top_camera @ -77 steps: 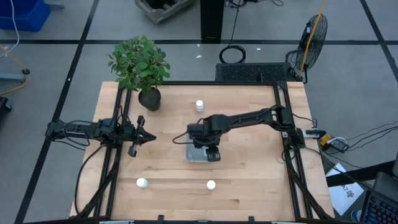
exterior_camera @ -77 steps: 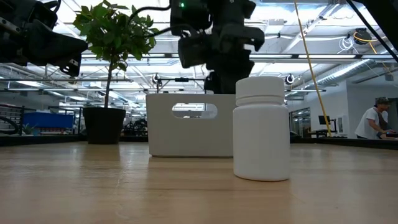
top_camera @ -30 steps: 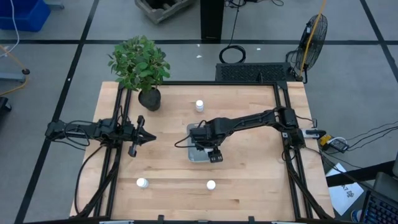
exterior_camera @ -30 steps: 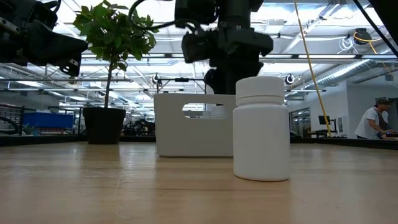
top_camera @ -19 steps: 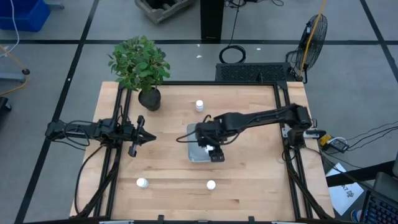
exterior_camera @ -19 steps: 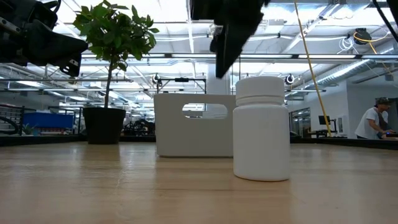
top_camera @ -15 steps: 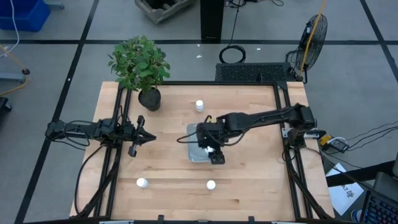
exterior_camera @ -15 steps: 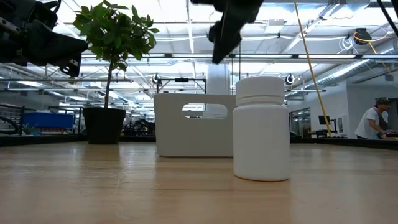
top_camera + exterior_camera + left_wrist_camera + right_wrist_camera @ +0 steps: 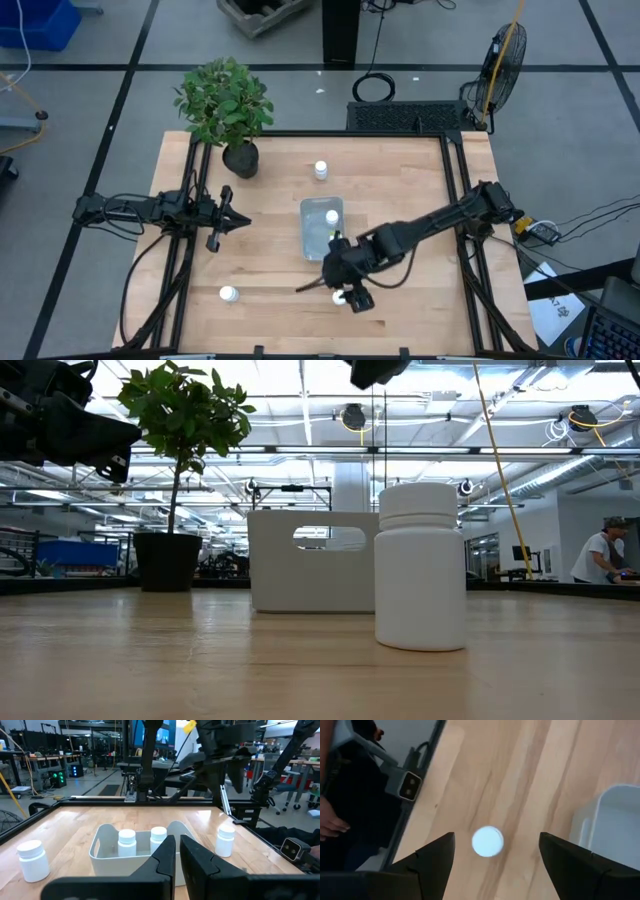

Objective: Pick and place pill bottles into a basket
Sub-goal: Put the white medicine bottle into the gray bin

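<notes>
The pale basket (image 9: 309, 232) stands mid-table with two white pill bottles (image 9: 126, 842) upright in it. Three more bottles stand upright on the wood: one far (image 9: 320, 170), one near left (image 9: 228, 294), one near middle (image 9: 339, 297). My right gripper (image 9: 346, 291) hangs open above the near middle bottle; the right wrist view shows that bottle's round cap (image 9: 487, 841) below, between the spread fingers and apart from them. My left gripper (image 9: 225, 215) waits shut at the table's left, pointing at the basket (image 9: 102, 851).
A plant in a black pot (image 9: 240, 160) stands at the far left corner. Dark frame rails (image 9: 455, 180) run along the table's sides. In the low view the near middle bottle (image 9: 420, 565) stands in front of the basket (image 9: 310, 575). A person (image 9: 603, 550) is far off in the room.
My right gripper has risen out of the basket and gone toward the table's near edge, coming over the near middle bottle. The basket has shifted slightly to the right.
</notes>
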Tool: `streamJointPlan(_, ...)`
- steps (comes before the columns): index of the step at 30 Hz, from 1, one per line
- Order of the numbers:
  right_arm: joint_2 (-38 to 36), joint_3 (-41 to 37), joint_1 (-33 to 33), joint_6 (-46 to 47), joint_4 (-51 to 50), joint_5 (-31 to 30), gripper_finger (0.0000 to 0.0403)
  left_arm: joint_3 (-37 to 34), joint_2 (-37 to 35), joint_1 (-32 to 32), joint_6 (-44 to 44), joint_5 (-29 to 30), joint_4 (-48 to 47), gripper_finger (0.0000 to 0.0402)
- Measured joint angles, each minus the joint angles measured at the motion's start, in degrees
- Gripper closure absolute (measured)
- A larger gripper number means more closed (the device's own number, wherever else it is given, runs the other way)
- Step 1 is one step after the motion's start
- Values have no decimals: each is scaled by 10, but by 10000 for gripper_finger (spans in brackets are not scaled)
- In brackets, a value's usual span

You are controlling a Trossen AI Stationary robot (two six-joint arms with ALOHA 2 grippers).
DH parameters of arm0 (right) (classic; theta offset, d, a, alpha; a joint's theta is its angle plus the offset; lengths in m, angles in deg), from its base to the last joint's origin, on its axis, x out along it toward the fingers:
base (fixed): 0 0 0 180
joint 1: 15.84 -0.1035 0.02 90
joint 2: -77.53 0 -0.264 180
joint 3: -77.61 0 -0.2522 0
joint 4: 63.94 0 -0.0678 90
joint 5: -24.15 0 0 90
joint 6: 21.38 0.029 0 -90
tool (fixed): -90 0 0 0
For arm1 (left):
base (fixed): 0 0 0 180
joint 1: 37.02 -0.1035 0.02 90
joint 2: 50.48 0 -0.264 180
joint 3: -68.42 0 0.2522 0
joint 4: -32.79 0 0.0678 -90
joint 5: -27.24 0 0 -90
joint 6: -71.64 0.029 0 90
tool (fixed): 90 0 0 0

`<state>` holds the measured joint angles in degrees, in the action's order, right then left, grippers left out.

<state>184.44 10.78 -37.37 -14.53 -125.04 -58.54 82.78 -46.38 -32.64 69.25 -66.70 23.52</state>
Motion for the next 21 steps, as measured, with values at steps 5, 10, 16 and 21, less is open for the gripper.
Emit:
streamJointPlan(5,0,-16,-18,0,29,-28,120,0,0,0,0,0,0,371)
streamJointPlan(10,0,-53,-20,0,68,-18,122,0,0,0,0,0,0,371)
streamJointPlan(16,0,-99,-13,-5,116,3,127,0,0,0,0,0,0,371)
streamJointPlan(21,1,-118,-10,-16,132,2,116,0,0,0,0,0,0,371)
